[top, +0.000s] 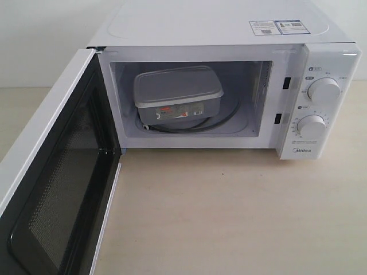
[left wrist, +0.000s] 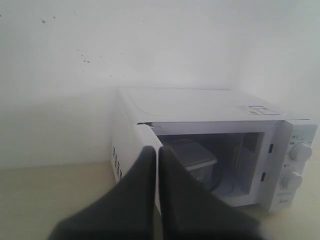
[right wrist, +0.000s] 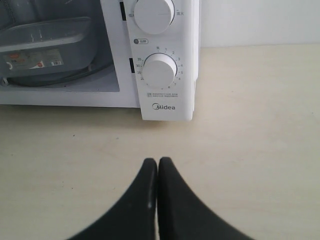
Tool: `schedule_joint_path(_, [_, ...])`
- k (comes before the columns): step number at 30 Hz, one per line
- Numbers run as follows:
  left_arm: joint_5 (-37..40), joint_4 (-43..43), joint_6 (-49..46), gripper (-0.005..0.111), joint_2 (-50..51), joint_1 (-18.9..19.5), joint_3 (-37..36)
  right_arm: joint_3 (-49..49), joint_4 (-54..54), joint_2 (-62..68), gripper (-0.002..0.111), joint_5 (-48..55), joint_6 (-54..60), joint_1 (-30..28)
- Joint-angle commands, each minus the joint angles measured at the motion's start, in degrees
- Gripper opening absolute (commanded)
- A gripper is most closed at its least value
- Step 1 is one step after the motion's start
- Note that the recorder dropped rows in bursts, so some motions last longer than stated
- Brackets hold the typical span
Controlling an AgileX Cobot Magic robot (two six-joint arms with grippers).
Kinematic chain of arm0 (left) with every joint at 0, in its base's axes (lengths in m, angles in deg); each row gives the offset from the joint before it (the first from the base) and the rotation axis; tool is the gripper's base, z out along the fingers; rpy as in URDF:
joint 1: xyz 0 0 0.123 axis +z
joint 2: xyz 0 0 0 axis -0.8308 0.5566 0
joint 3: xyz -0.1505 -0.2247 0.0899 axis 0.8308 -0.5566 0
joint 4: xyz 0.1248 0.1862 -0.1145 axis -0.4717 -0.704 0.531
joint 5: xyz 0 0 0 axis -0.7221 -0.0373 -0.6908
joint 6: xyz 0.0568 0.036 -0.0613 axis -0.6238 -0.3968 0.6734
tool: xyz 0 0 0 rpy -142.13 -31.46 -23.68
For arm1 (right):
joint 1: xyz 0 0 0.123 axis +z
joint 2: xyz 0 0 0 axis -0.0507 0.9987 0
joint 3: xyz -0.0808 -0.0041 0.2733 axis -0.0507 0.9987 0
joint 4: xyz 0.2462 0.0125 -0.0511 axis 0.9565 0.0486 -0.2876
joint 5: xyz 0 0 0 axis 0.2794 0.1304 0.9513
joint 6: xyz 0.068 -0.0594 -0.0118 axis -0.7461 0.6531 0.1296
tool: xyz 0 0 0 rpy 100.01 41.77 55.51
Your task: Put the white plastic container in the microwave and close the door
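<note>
The white plastic container (top: 176,94) sits on the glass turntable inside the open microwave (top: 218,26), its red-marked label facing outward. The same container (left wrist: 192,156) shows in the left wrist view and again (right wrist: 45,47) in the right wrist view. The door (top: 54,183) stands swung wide open to the left, black mesh inner face showing. Neither gripper appears in the exterior view. My left gripper (left wrist: 156,149) is shut and empty, apart from the microwave, off the door's side. Over the bare table in front of the knob panel, my right gripper (right wrist: 157,161) is shut on nothing.
Two round knobs (top: 324,90) occupy the microwave's right panel above the Midea logo (right wrist: 164,106). A beige tabletop (top: 229,212) spreads in front of the oven. A white wall (left wrist: 100,60) stands behind it.
</note>
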Motion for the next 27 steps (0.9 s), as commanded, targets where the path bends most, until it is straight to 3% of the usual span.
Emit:
schedule_joint_path(1, [-0.46, 1.57, -0.35, 0.004, 0.08, 0.09, 0.45, -0.04, -0.53, -0.3, 0.0, -0.18, 0.12, -0.2])
schedule_joint_path(10, [-4.67, 9.63, -0.21, 0.004, 0.08, 0.09, 0.63, -0.04, -0.53, -0.3, 0.0, -0.18, 0.12, -0.2])
schedule_joint_path(14, [-2.02, 7.79, -1.86, 0.004, 1.08, 0.09, 0.85, -0.04, -0.53, -0.3, 0.0, -0.18, 0.12, -0.2])
schedule_joint_path(20, [0.15, 1.8, -2.38, 0.004, 10.68, 0.09, 1.51, -0.04, -0.53, -0.3, 0.0, -0.18, 0.12, -0.2])
schedule_joint_path(27, [10.62, -2.48, -6.05, 0.004, 28.43, 0.09, 8.21, -0.04, -0.53, -0.3, 0.0, -0.18, 0.12, -0.2])
